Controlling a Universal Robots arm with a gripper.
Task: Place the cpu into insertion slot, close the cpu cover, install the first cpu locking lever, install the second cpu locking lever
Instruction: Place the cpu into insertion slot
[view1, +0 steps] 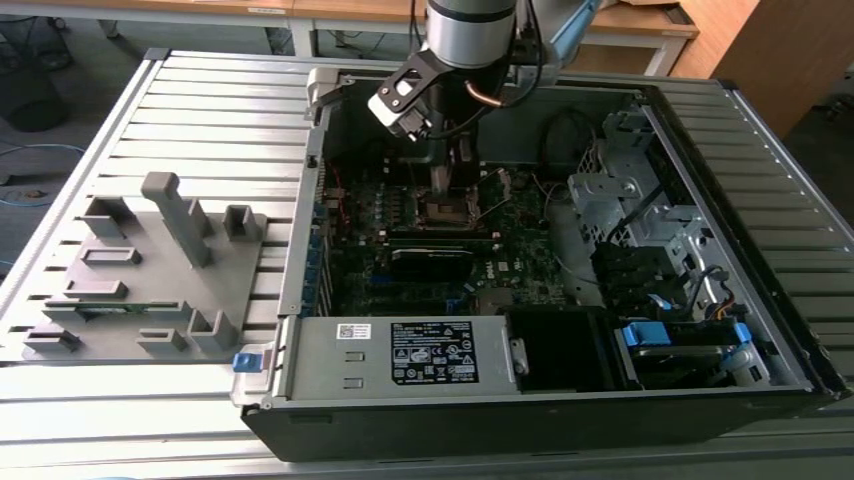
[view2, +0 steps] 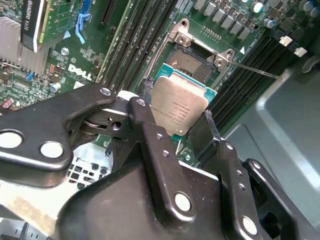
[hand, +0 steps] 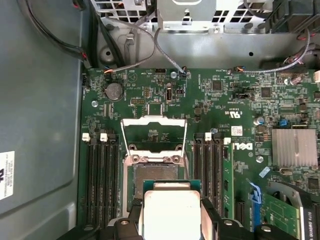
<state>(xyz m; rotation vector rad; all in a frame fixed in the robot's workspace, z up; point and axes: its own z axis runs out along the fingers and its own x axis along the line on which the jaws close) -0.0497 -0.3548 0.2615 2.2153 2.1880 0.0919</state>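
The tool (view2: 176, 106) is gripping the cpu (view2: 180, 100) by its edges
The insertion slot (hand: 155, 176) is lying just below and ahead of the tool, the cpu cover (hand: 155, 120) standing raised beyond

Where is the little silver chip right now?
In the second wrist view the tool grips the chip close to the open socket on the green board.

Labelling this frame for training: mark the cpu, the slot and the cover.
cpu (view2: 180, 105): second wrist view, middle of its silver top.
slot (hand: 152, 174): first wrist view, its dark centre.
cover (hand: 154, 120): first wrist view, outer bar of the open frame.
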